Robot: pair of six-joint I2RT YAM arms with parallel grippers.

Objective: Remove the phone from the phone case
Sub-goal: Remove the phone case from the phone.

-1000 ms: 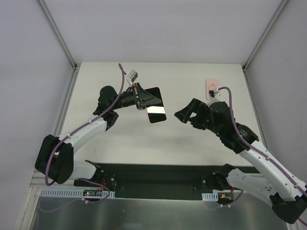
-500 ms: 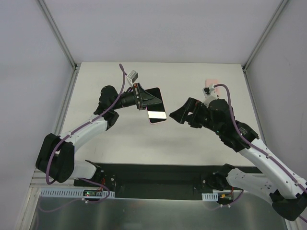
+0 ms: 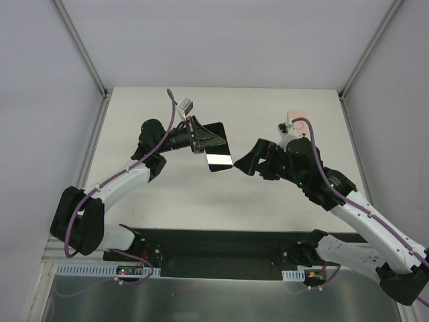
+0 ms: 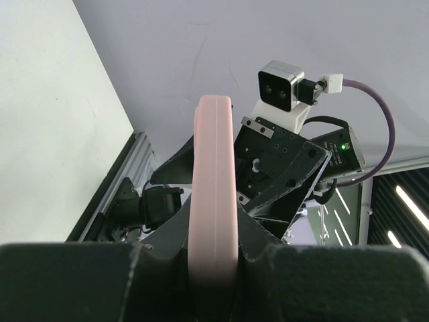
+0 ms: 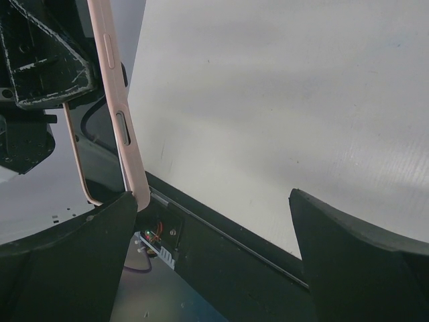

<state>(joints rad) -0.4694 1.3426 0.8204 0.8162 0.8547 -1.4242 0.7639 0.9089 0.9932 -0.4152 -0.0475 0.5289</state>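
Note:
The phone in its pink case point(image 3: 216, 149) is held up in the air over the table's middle, screen facing up and toward the camera. My left gripper point(image 3: 203, 142) is shut on its left part. In the left wrist view the case's pink edge point(image 4: 214, 194) stands clamped between the fingers of that gripper point(image 4: 214, 245). My right gripper point(image 3: 249, 163) is open just right of the phone. In the right wrist view the case's side with its buttons point(image 5: 118, 117) ends right at the left finger point(image 5: 74, 258). That gripper point(image 5: 214, 235) holds nothing.
A flat pink object point(image 3: 295, 115) lies on the white table point(image 3: 167, 194) at the back right, partly hidden behind the right arm. The right arm's wrist camera point(image 4: 281, 87) shows close ahead in the left wrist view. Grey walls enclose the table.
My right gripper has moved left, closing the gap to the phone's right edge. The left gripper and phone have stayed in place.

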